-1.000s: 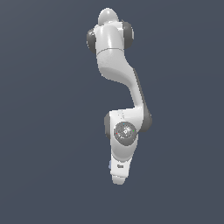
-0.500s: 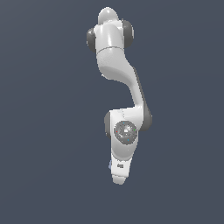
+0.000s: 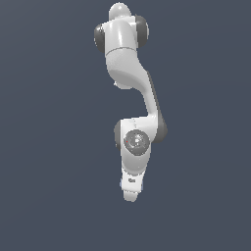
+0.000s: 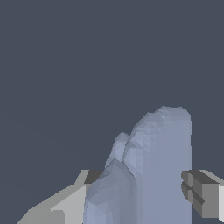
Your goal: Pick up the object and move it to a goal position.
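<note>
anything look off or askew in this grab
Nothing looks damaged. The pale blue-grey lump sits between the gripper fingers, touching both. In the exterior view the arm hides almost all of it.

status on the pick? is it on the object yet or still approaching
Done: the arm has brought the gripper down around the pale blue-grey object; the wrist view shows it between the fingers.
In hand: moving off with the gripped object. Both fingers meet the object, so it looks gripped.
Left: carry to the goal; no goal marker is visible.
</note>
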Robot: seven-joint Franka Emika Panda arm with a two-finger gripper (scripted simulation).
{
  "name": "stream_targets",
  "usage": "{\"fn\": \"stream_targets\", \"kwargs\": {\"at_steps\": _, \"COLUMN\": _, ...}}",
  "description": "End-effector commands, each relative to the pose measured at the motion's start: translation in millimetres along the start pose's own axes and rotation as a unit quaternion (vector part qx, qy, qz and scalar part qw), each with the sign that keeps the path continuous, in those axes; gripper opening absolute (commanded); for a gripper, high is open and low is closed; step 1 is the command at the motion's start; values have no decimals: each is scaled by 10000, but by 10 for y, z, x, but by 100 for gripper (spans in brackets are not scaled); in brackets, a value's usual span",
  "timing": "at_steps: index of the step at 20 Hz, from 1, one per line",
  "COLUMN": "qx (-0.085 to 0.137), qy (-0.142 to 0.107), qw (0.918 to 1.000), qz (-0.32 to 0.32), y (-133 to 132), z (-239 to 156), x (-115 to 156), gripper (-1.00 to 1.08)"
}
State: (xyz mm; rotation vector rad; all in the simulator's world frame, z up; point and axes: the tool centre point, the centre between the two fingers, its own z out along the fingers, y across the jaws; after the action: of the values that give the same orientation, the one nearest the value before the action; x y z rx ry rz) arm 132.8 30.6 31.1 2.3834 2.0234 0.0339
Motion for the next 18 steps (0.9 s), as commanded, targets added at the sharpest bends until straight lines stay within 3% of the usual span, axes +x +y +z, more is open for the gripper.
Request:
{"fn": "stream_targets", "kwargs": {"at_steps": 1, "qx": 49, "qy": -23, "qw": 10000, "qz": 24, "y": -86, "z": 46, "x": -113, "gripper": -100}}
{"fn": "stream_targets", "kwargs": {"at_steps": 18, "qx": 79, "qy": -28, "qw": 10000, "qz": 25, "y": -782, "z": -58, "x": -830, "gripper": -100}}
